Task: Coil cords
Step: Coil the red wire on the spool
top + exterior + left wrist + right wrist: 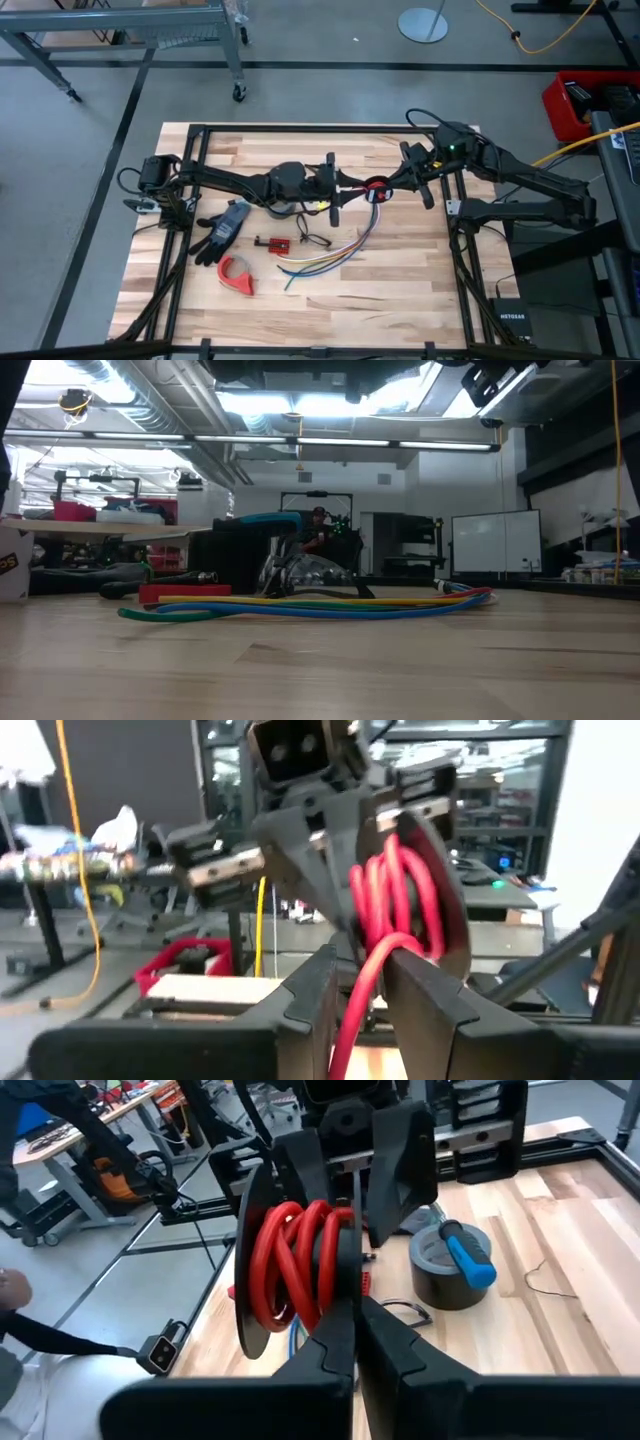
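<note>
The red wire (pixel 376 187) is a small coil held in the air over the middle of the table, between my two grippers, which face each other. My right gripper (pixel 392 185) comes from the table's right and is shut on the rim of the black spool that the coil is wound on. My left gripper (pixel 348 190) comes from the left and is part open around the strand that leaves the coil (pixel 365 985). The wire's dark end piece is hidden. In the low view both grippers are above the picture. My left gripper has a single strand of the red wire (pixel 352 1020) between its two fingers, right below the coil. The fingers come level from the table's left and lie across the strand, which is clear of the table. My right gripper holds the rim of the black spool with several turns of the red coil (pixel 315 1270) wound on it, level from the table's right. The coil is clear of the table.
Below the grippers lie a bundle of multicoloured wires (pixel 335 255), a thin black looped cord (pixel 315 238) and a small red piece (pixel 275 243). A grey tape roll with a blue handle on it (pixel 452 1265), a black glove (pixel 222 230) and a red tape dispenser (pixel 238 275) lie left of the middle.
</note>
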Robot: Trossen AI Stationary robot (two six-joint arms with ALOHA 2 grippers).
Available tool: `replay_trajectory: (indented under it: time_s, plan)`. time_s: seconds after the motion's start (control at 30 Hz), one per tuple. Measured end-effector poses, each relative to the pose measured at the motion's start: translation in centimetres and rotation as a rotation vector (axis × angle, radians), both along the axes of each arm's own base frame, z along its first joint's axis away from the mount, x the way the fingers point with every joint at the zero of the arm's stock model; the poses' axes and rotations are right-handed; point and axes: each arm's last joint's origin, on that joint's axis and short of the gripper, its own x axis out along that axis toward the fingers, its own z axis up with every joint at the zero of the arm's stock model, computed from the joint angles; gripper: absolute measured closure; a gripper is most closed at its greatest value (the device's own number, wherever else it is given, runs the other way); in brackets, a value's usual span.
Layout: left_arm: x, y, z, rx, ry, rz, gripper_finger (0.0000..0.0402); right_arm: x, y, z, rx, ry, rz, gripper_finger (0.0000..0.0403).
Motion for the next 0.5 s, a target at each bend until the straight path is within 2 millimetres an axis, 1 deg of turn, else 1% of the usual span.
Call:
replay_trajectory:
  time_s: [0.17, 0.27, 0.37, 0.4, 0.5]
  plan:
    - [0.0, -0.2, 0.2, 0.091, -0.011, -0.050, 0.0328, 0.5, -0.1, -0.1, 0.015, -0.007, 0.045, 0.0400]
    - [0.0, -0.2, 0.1, 0.098, -0.005, -0.055, 0.0350, 0.9, -0.2, -0.3, 0.023, -0.002, 0.059, 0.0400]
    - [0.0, -0.2, 0.0, 0.093, 0.006, -0.051, 0.0387, 1.1, -0.3, -0.5, 0.025, 0.008, 0.059, 0.0400]
    - [0.0, -0.2, 0.0, 0.091, 0.006, -0.051, 0.0392, 1.1, -0.3, -0.5, 0.025, 0.007, 0.058, 0.0400]
    - [0.0, -0.1, 0.0, 0.088, 0.007, -0.027, 0.0393, 1.1, -0.3, -0.4, 0.021, 0.000, 0.056, 0.0400]
